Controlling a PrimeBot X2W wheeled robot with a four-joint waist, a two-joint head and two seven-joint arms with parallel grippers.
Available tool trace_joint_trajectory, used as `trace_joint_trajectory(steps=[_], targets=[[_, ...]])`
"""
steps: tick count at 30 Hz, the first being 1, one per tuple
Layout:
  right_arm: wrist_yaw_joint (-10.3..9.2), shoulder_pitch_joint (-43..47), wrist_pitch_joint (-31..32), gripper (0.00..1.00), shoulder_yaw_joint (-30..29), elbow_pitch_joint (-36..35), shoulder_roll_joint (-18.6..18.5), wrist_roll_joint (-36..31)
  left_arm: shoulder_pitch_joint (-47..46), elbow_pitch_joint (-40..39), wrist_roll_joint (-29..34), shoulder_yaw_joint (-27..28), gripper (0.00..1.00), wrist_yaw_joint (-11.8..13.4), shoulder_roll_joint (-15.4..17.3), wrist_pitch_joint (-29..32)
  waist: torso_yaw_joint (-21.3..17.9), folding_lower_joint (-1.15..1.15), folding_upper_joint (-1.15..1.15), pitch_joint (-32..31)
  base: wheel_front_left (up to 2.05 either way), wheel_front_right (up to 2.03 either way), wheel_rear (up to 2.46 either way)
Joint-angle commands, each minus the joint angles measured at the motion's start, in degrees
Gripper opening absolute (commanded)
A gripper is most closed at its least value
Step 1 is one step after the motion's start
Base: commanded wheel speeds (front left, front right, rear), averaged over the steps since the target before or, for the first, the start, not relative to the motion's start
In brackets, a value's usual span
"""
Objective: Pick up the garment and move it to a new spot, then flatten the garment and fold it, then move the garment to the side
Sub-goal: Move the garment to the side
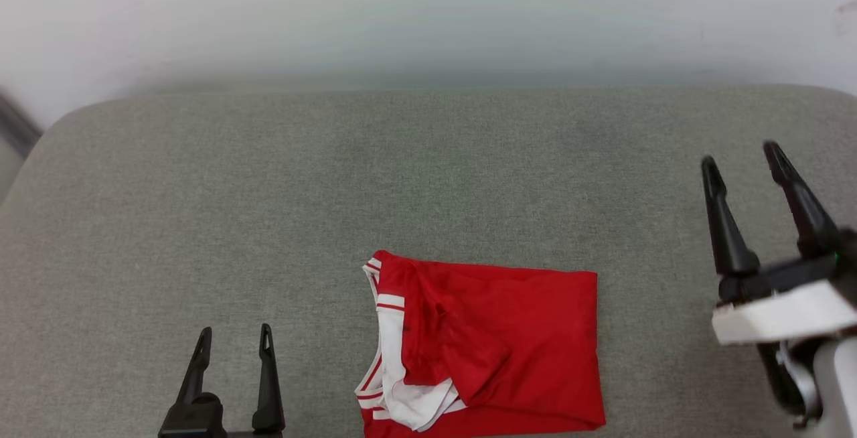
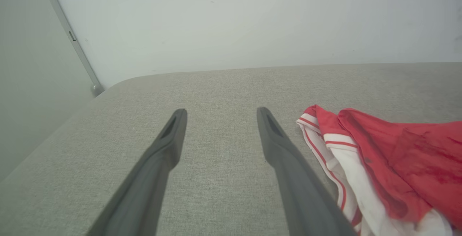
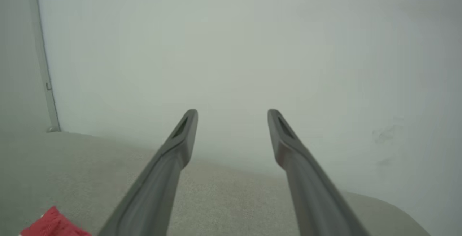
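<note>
One pale wall point(image 1: 428, 16) rises behind the far edge of everything. Below it lies one grey fabric surface point(image 1: 201, 190) with rounded far corners, and it carries the one garment point(image 1: 509, 331).

The garment sits at the near edge of that surface, a little right of the middle, and its lower hem is cut off by the bottom of the head view. It is folded into a rough rectangle with plain red cloth on top. At its left side white sleeve fabric with red-and-white striped trim bunches out. The left wrist view shows the same red and white folds point(image 2: 397, 156) on the surface, just to the right of that arm's fingers. The right wrist view catches one red corner point(image 3: 54, 225) at its lower left.

There are two grippers, each with two dark fingers. The right gripper point(image 1: 741, 157) hangs over the right edge of the surface, well apart from the garment, with its fingers spread wide and nothing between them point(image 3: 232, 111). The left gripper point(image 1: 235, 329) is at the near edge, left of the garment and apart from it. It is also spread and empty point(image 2: 221, 110).

One thin metal strip point(image 2: 77, 48) runs up the wall past the far left corner
</note>
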Motion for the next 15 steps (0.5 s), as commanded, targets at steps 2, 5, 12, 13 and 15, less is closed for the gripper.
trace_joint_trajectory(steps=[2,5,12,13,15], targets=[[-0.01,-5.9,5.7,1.0,3.6,3.1,-4.4,1.1,-0.8,0.1,0.2,0.1,1.0,-0.3,-0.1,-0.1,0.1,0.0,0.0,0.7,0.0,0.0,0.0],[-0.01,-10.4,18.1,1.0,8.7,5.5,-8.5,6.7,-1.3,0.2,0.3,0.1,1.0,-0.5,-0.2,-0.1,0.3,0.0,0.0,1.3,0.0,0.0,0.0],[-0.01,-14.2,46.4,1.0,14.1,7.3,-15.0,28.2,-2.5,0.1,0.3,0.3,1.0,-0.9,-0.4,-0.1,0.6,0.0,0.0,3.3,0.0,0.0,0.0],[-0.01,-13.7,49.9,1.0,14.0,7.8,-14.9,32.3,-2.8,0.1,0.4,0.3,1.0,-0.9,-0.4,-0.1,0.6,0.0,0.0,3.6,0.0,0.0,0.0],[-0.01,-12.6,56.4,1.0,13.9,8.5,-15.4,38.1,-3.4,0.1,0.4,0.2,1.0,-1.0,-0.5,-0.1,0.9,0.0,0.0,4.4,0.0,0.0,0.0]])
